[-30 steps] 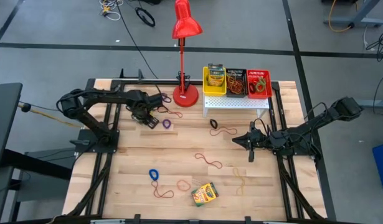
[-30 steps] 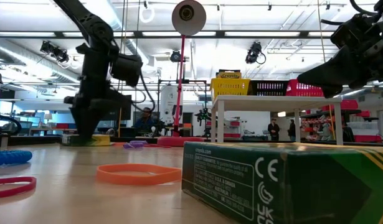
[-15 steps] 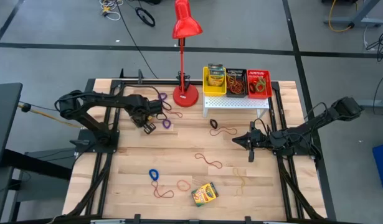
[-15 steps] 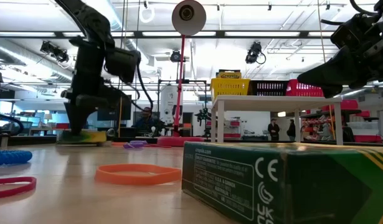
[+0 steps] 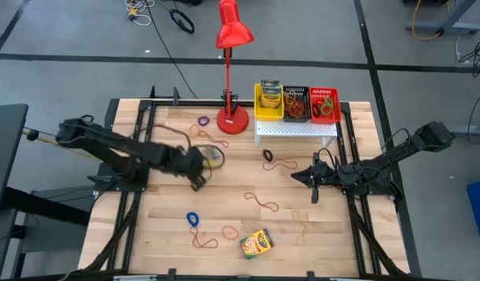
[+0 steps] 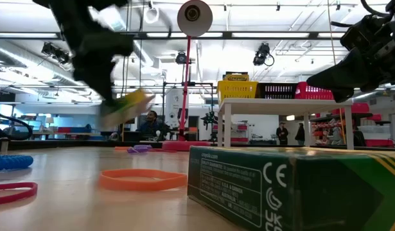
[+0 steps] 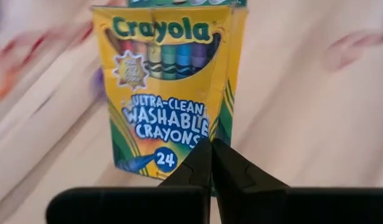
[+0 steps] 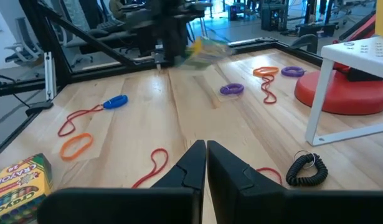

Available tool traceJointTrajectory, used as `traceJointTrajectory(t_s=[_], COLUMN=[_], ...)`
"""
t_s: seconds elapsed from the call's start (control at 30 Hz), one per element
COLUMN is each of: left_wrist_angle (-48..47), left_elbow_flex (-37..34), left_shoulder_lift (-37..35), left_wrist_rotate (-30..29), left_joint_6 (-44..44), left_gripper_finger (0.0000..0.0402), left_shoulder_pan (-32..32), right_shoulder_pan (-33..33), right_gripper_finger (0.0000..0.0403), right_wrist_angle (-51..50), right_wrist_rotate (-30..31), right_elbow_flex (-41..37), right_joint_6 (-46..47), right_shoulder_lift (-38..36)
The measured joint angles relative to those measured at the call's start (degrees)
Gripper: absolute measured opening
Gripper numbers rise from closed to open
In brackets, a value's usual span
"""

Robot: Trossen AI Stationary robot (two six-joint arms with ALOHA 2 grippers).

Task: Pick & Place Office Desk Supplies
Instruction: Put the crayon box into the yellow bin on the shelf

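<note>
Across the centre-left of the high view, the left gripper (image 5: pixel 199 162) is clamped shut on one crayon box (image 5: pixel 211 158), carried clear of the table top; the left wrist view shows the fingertips (image 7: pixel 211 163) pinched together at the edge of that box (image 7: pixel 169 87), whose front reads "Crayola Ultra-Clean Washable Crayons 24". A second crayon box (image 5: pixel 256 243) lies flat at lower centre of the table (image 5: pixel 333 238), and it fills the lower right foreground of the low view (image 6: pixel 293 186). Three bins sit in a row on the white perforated stand (image 5: pixel 296 129) at upper centre: a yellow bin (image 5: pixel 268 102) holding more crayon boxes, a black bin (image 5: pixel 296 103) and a red bin (image 5: pixel 325 104), both holding rubber bands. Loose bands on the table, as far as they can be counted from above: one blue coil (image 5: pixel 193 219), two orange loops (image 5: pixel 230 232), one black coil (image 5: pixel 268 154), one purple loop (image 5: pixel 203 121), and four thin red strands, among them one at centre (image 5: pixel 261 201). The right gripper (image 5: pixel 313 179) hovers at middle right with its jaws closed and empty. A red desk lamp (image 5: pixel 232 70) stands at upper centre. The surface is pale wooden planking in a black frame, set on a grey floor; the low view shows a lit workshop with a person (image 6: pixel 150 122) seated in the distance.
</note>
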Motion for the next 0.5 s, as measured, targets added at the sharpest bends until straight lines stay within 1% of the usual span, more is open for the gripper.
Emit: traceJointTrajectory(t_s=[0.13, 0.23, 0.3, 0.4, 0.5], left_wrist_angle=[16.98, 31.22, 40.94, 54.08, 62.06], left_elbow_flex=[-0.49, -0.49, -0.49, -0.45, 1.06], left_shoulder_lift=[5.55, 11.60, 16.26, 22.90, 29.36], left_wrist_rotate=[-10.94, -17.40, -20.45, -25.86, -30.44], left_joint_6=[-0.67, 2.43, 5.93, 10.44, 15.46], left_gripper_finger=[0.0006, 0.0006, 0.0006, 0.0006, 0.0006], left_shoulder_pan=[-6.80, -9.41, -10.08, -10.06, -9.30], right_shoulder_pan=[0.00, -0.02, 0.00, -0.04, -0.93], right_gripper_finger=[0.0025, 0.0025, 0.0025, 0.0025, 0.0025], right_wrist_angle=[0.07, -2.33, -7.71, -19.01, -28.29], right_wrist_rotate=[-0.01, 0.04, 1.02, 4.34, 5.45], right_elbow_flex=[0.01, 1.53, 4.84, 11.12, 17.28], right_joint_6=[2.70, 6.61, 9.80, 15.43, 21.15], right_shoulder_lift=[0.00, 0.02, 0.02, 0.34, 1.44])
